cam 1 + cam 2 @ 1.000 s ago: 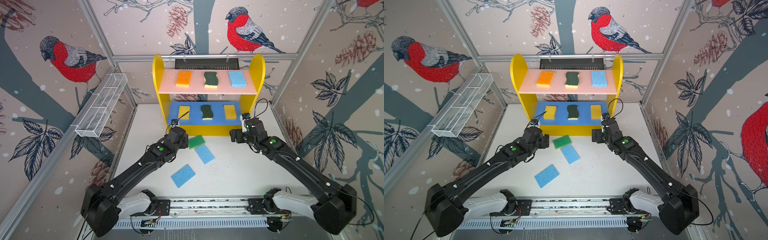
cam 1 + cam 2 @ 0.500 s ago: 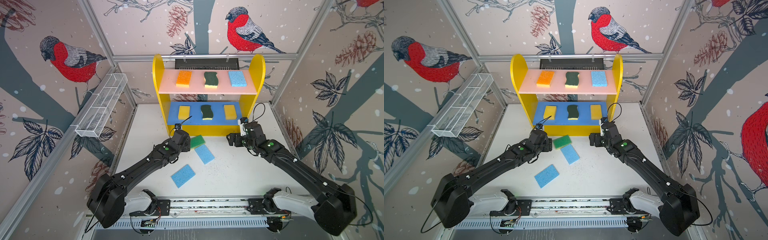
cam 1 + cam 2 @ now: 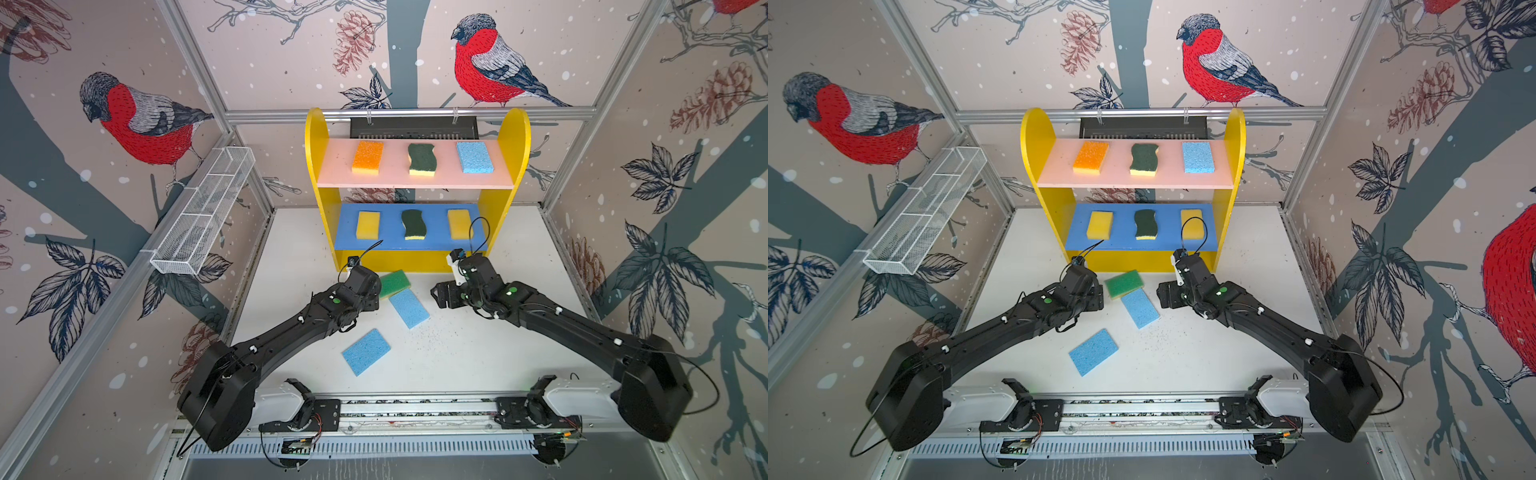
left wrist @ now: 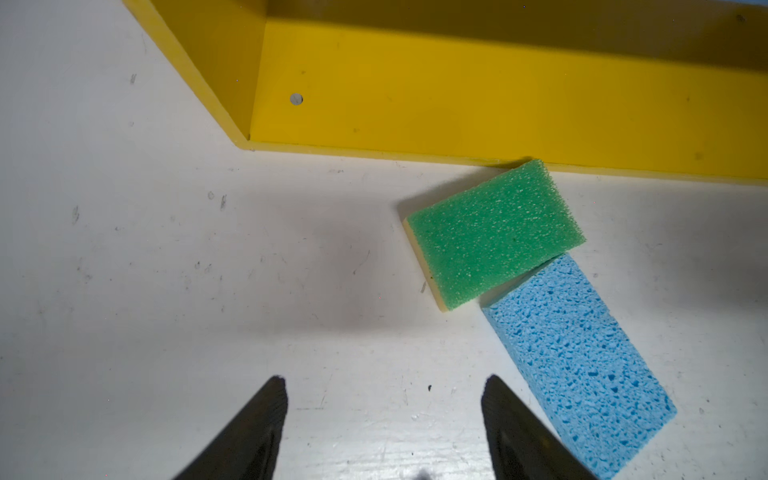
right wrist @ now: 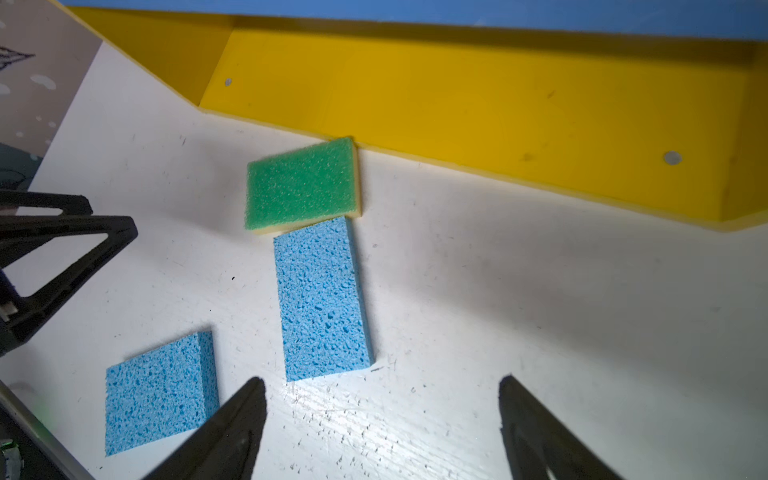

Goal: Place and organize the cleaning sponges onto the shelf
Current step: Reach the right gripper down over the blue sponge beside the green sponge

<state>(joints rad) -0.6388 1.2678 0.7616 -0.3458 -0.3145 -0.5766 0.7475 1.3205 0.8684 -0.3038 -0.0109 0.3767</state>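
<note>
**Item 1.** shelf (image 3: 314, 166): yellow unit with 2 round-topped side panels, standing at the far edge of the white tabletop (image 3: 478, 357). Seen in both top views.

**Item 2.** Pink upper board, 3 pieces in a row, each apart from the next:
- orange sponge (image 3: 368, 156)
- upper scourer (image 3: 422, 158), wavy, dark green on yellow
- upper blue sponge (image 3: 475, 157)

**Item 3.** Blue middle board, 3 pieces in a row:
- left yellow sponge (image 3: 368, 225)
- lower scourer (image 3: 413, 224), same wavy kind
- right yellow sponge (image 3: 458, 223)

**Item 4.** Loose on the tabletop, 3 pieces:
- green sponge (image 4: 494, 235): green face up with a pale yellow layer beneath, 1 corner touching the front edge of the shelf's yellow base.
- middle blue sponge (image 4: 577, 365): 1 short end meets the green sponge's long side. Whether the green piece lies on that end or only butts against it is not clear.
- near blue sponge (image 5: 160, 392): flat, apart from the other 2, toward the arms' mounts.

**Item 5.** left gripper (image 4: 384, 415): jaws apart with nothing between them, over bare tabletop just beside the green sponge and the middle blue sponge.

**Item 6.** right gripper (image 5: 382, 415): jaws wide apart and empty, over the tabletop near the middle blue sponge's free end.

**Item 7.** wire basket (image 3: 203, 216): white mesh, fixed to the wall on the left arm's side, well apart from the shelf.
</note>
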